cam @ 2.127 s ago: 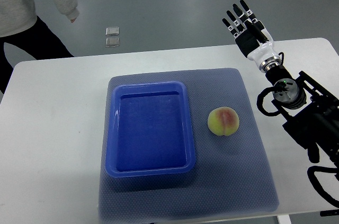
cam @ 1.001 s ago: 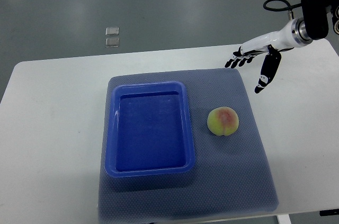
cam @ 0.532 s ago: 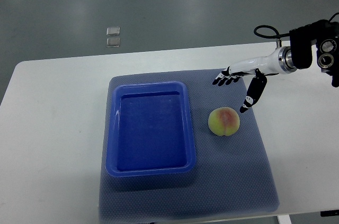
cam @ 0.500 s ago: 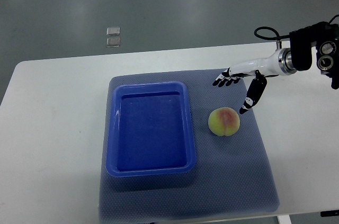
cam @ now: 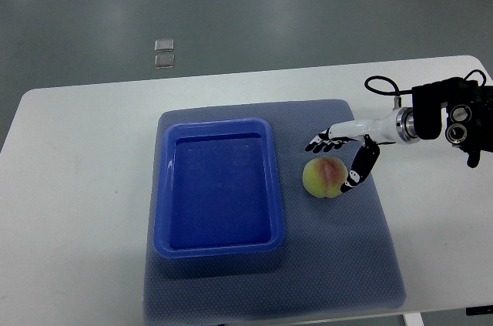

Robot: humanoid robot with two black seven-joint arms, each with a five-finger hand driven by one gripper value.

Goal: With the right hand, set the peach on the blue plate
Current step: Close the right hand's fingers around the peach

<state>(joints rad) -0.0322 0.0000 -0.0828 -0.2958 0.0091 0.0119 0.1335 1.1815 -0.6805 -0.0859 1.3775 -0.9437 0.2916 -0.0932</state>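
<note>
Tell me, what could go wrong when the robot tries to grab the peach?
The peach is round and lies loose on the mat, so the right hand, open around it, might nudge it and make it roll away. Its thin fingers may not grip well, so it could slip. The blue plate has a raised rim the peach might bump.

A white table [cam: 77,187] with rounded corners carries a blue-grey textured mat [cam: 339,264] spread over its middle, reaching the table's near edge at 6 o'clock. Bare white tabletop shows beyond the mat at 9 o'clock, 3 o'clock and along the far edge at 12 o'clock.
</note>
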